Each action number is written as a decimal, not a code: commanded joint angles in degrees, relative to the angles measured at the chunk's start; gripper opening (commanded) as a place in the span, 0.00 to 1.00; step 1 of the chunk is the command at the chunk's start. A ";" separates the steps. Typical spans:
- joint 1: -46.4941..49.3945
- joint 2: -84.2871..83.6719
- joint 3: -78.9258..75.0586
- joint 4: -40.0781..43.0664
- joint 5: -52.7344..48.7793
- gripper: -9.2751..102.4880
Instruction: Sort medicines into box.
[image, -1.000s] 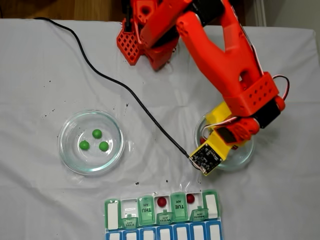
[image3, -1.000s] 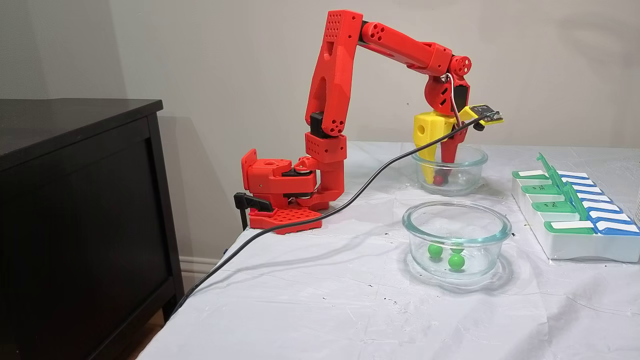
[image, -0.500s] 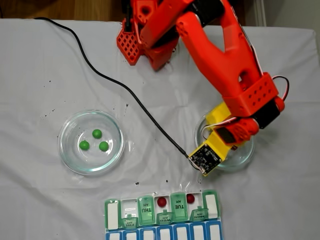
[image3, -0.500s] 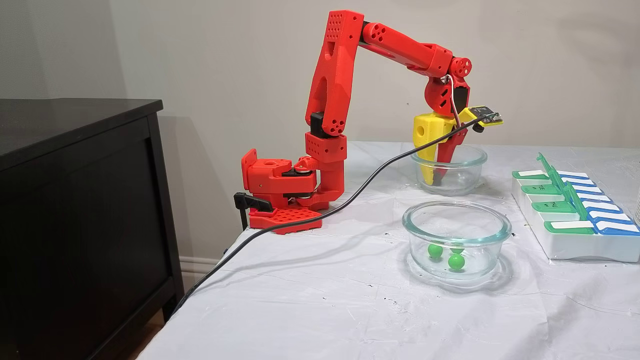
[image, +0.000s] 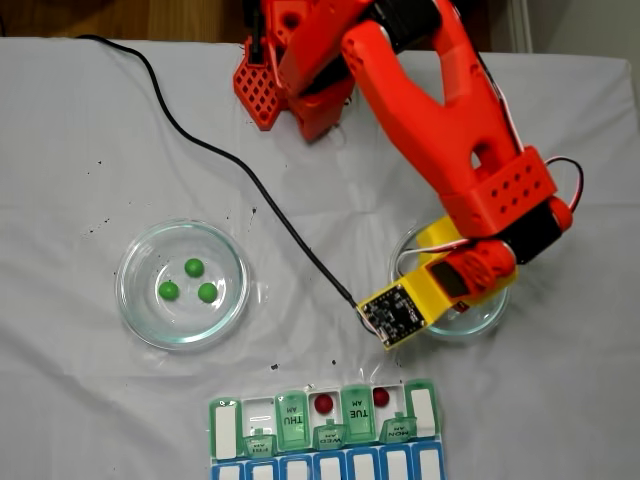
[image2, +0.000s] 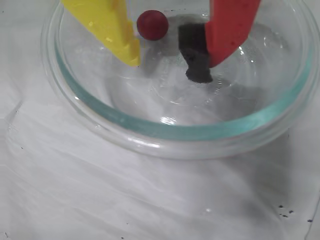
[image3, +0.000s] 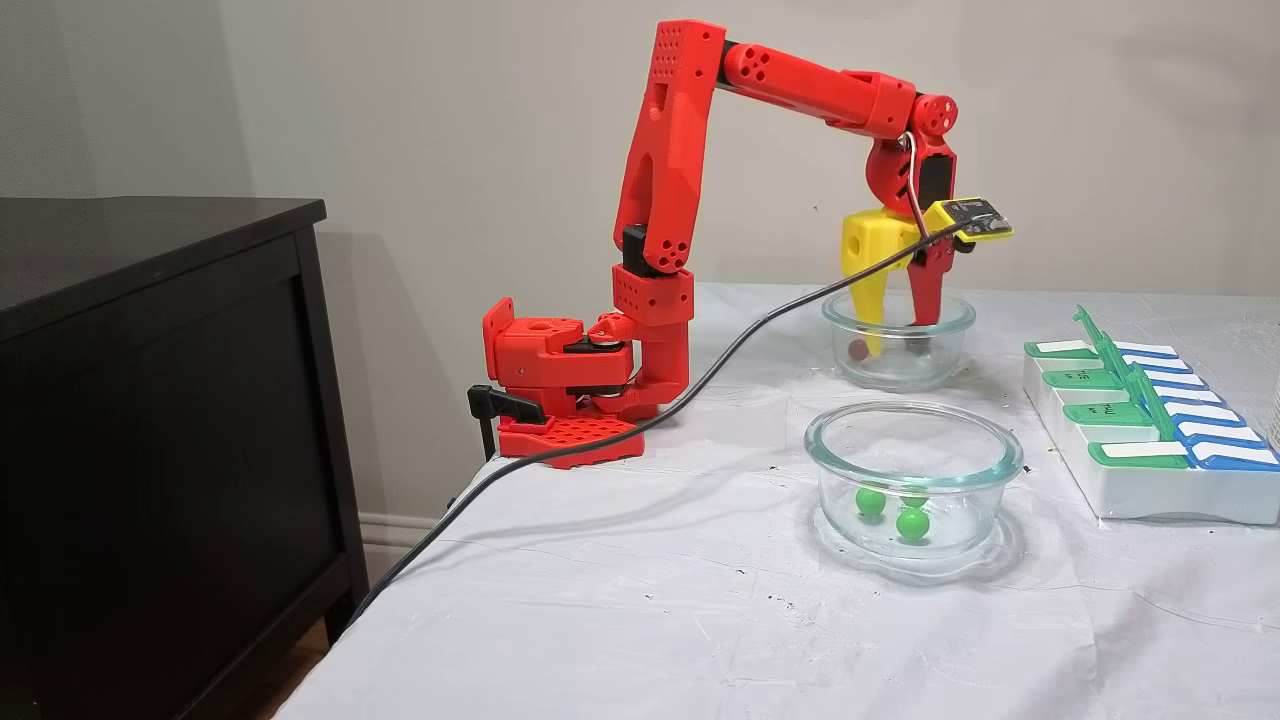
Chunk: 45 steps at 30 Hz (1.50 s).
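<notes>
Inside glass dish (image2: 165, 131) | red ball (image2: 152, 24) loose beside yellow finger (image2: 112, 30), toward red finger | gripper (image2: 172, 62) jaws apart, holding nothing

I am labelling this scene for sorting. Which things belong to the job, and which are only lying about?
For the job:
- green balls
- red ball in dish
- two red balls already sorted
- pill box
- two glass dishes
- gripper, open

Lying about:
- black cable
- dark cabinet

green balls (image: 190, 282), dark red ball (image2: 152, 24), green box (image: 325, 415)
</notes>
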 joint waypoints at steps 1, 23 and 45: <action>-1.05 5.19 -1.85 -1.93 2.29 0.27; -8.35 1.41 -7.29 3.96 4.83 0.32; -9.84 -4.66 -9.14 4.75 4.57 0.30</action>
